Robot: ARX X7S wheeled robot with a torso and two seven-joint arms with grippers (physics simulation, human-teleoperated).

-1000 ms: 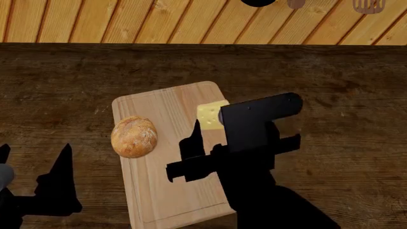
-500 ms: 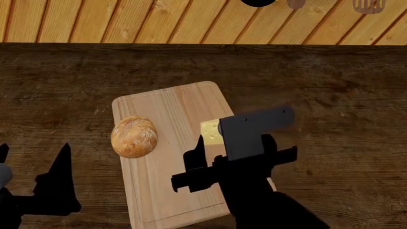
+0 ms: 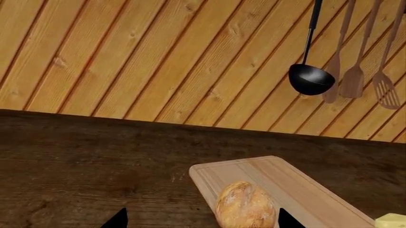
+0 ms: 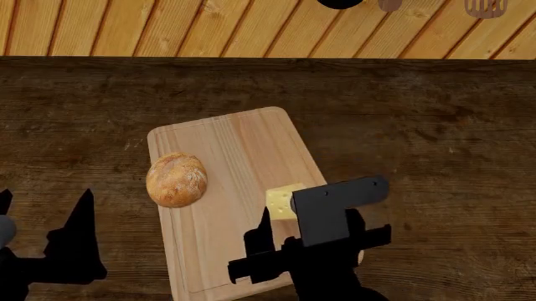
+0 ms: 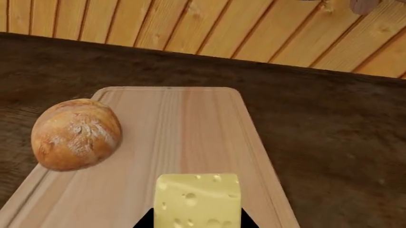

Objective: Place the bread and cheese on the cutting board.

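The right tool (image 4: 280, 229) grips the pale yellow holed cheese wedge (image 5: 198, 199) directly above the light wooden rectangular cutting board (image 4: 226, 135); the left tool (image 4: 46, 235) is open.

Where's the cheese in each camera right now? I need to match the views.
Head view: cheese on the cutting board's right side, against the right tool.
Right wrist view: cheese at bottom centre, between the tool's fingertips.
Left wrist view: only a corner at the bottom right edge.
Shared landmark: the bread on the board's left edge.
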